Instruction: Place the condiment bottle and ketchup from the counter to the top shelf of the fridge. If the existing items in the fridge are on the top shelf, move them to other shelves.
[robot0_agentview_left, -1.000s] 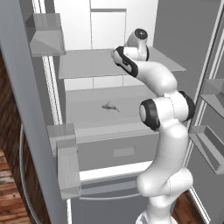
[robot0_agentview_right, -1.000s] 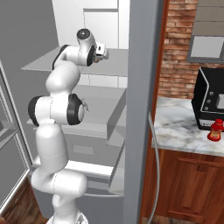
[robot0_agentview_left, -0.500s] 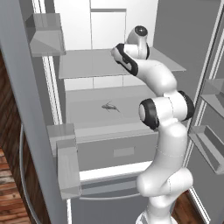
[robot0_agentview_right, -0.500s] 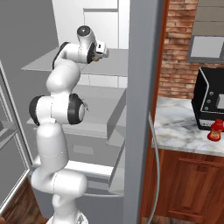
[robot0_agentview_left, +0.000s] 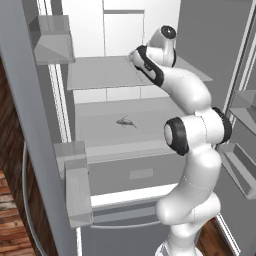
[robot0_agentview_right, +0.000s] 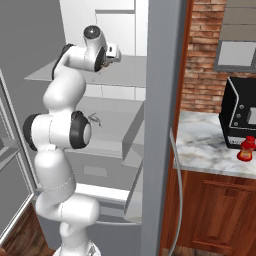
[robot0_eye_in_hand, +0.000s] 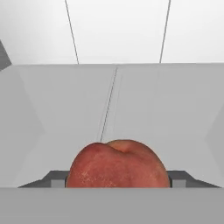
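A round red-orange fruit, one of the existing items, is held above the top shelf of the fridge. My gripper is shut on it, a dark fingertip against each side. From the base, my hand reaches in over that shelf. The other existing item, a thin dark sprig, lies on the shelf below. The red ketchup stands on the marble counter to the right of the fridge. The condiment bottle is out of view.
Grey door bins hang on the open left door, with another bin lower down. More bins sit on the right door. A drawer lies under the shelves. A black appliance stands on the counter behind the ketchup.
The jaws have narrowed onto the fruit and then held still. The hand has edged slightly up and outward over the top shelf with the fruit; nothing else moved.
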